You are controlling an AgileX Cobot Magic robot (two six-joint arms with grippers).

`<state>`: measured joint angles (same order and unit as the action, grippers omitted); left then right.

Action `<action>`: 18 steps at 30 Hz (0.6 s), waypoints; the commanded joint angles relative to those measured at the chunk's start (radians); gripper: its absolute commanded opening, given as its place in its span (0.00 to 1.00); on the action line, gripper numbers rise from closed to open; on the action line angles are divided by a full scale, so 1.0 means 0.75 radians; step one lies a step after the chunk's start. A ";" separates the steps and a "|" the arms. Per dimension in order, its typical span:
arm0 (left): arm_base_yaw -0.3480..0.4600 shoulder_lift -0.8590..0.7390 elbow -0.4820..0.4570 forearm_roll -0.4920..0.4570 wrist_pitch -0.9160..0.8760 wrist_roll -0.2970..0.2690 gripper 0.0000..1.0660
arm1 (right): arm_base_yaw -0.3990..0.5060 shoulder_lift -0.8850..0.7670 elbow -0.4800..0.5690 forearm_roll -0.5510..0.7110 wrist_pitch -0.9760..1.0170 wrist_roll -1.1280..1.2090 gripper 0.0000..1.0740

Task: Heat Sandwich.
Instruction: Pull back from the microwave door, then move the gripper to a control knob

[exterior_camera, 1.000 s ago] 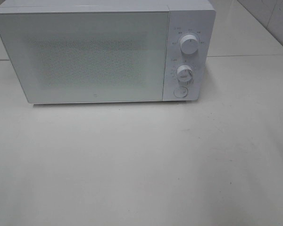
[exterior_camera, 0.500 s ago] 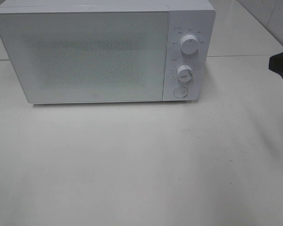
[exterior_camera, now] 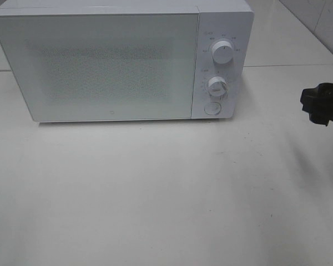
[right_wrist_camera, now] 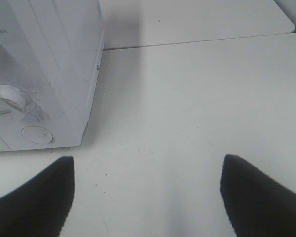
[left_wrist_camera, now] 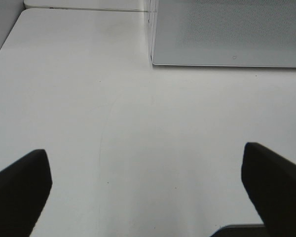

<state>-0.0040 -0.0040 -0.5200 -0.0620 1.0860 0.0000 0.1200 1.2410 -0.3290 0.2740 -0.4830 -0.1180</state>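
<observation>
The sandwich is out of view in every frame. A white microwave (exterior_camera: 100,66) stands at the back of the table with its door shut; it also shows in the left wrist view (left_wrist_camera: 227,29) and the right wrist view (right_wrist_camera: 44,59). My right gripper (exterior_camera: 322,102) reaches in from the right edge, level with the microwave's lower knob (exterior_camera: 217,86) and well to its right. Its wrist view shows the right gripper (right_wrist_camera: 148,163) open, with only bare table between the fingers. My left gripper (left_wrist_camera: 145,153) is open over bare table in front of the microwave's left corner.
The microwave's control panel carries an upper knob (exterior_camera: 222,52), the lower knob and a round button (exterior_camera: 212,108). A second white table (exterior_camera: 288,39) joins on behind. Tiled wall (exterior_camera: 322,16) stands at the back right.
My right gripper has come into the exterior view from the right edge and moved leftward and a little lower. The microwave has not changed.
</observation>
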 commanded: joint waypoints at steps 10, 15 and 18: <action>0.008 -0.031 0.005 -0.003 -0.016 0.000 0.92 | 0.391 0.209 0.041 0.401 -0.457 -0.227 0.71; 0.008 -0.031 0.005 -0.003 -0.016 0.000 0.92 | 0.529 0.328 0.041 0.496 -0.631 -0.227 0.71; 0.008 -0.031 0.005 -0.003 -0.016 0.000 0.92 | 0.636 0.411 0.035 0.600 -0.756 -0.227 0.71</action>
<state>-0.0040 -0.0040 -0.5200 -0.0620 1.0860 0.0000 0.5500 1.5160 -0.3030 0.6670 -0.9770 -0.2790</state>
